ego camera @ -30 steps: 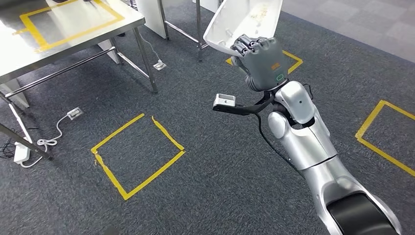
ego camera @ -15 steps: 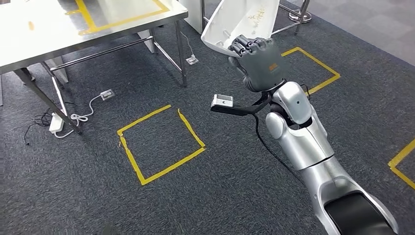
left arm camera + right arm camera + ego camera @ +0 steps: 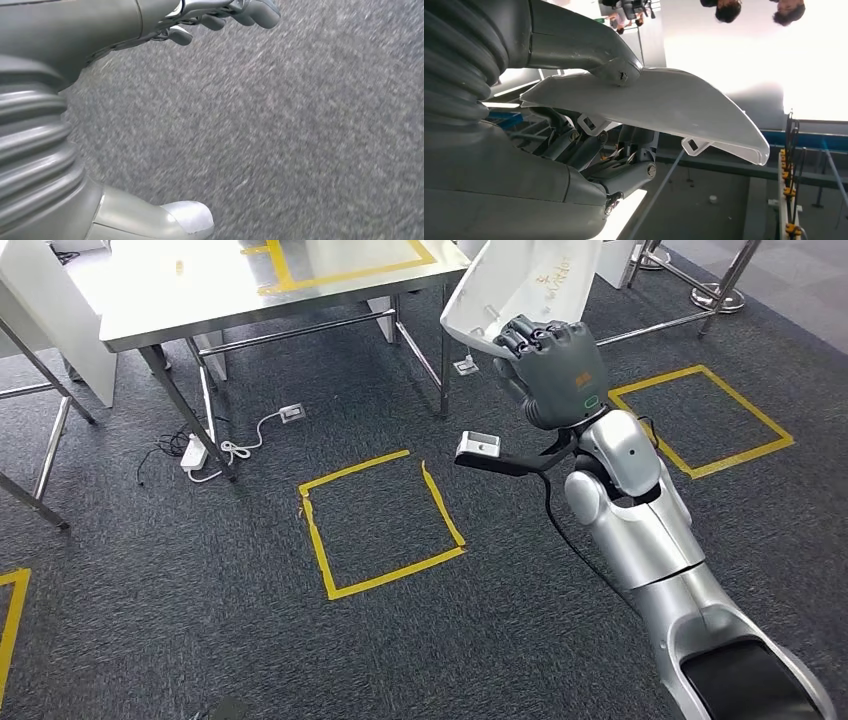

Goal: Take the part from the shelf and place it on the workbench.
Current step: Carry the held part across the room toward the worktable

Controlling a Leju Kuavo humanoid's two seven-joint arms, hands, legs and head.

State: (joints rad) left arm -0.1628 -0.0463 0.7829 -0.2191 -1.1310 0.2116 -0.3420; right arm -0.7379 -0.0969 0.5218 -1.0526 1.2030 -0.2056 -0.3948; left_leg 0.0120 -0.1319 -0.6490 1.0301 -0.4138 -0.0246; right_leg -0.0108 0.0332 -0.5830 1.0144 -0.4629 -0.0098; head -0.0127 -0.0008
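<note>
since a second ago the whole head view has swung: the steel table with its yellow tape outline now sits further right and nearer the right hand, and the yellow tape square on the grey carpet has slid right too, so the camera has turned, not the things. the right hand itself holds much the same pose, raised in front of the body with the white part in its grasp.

the fingers of the right hand are curled over the lower edge of the part, pinching it against the thumb; in the right wrist view the thumb presses on one face of the part while the darker fingers clamp it from the other side. the part is a curved white shell, tilted, held in the air near the table's corner and not touching it.

a power strip and a white cable lie on the carpet under the table.

the left hand hangs over the carpet with its fingers apart, holding nothing.
</note>
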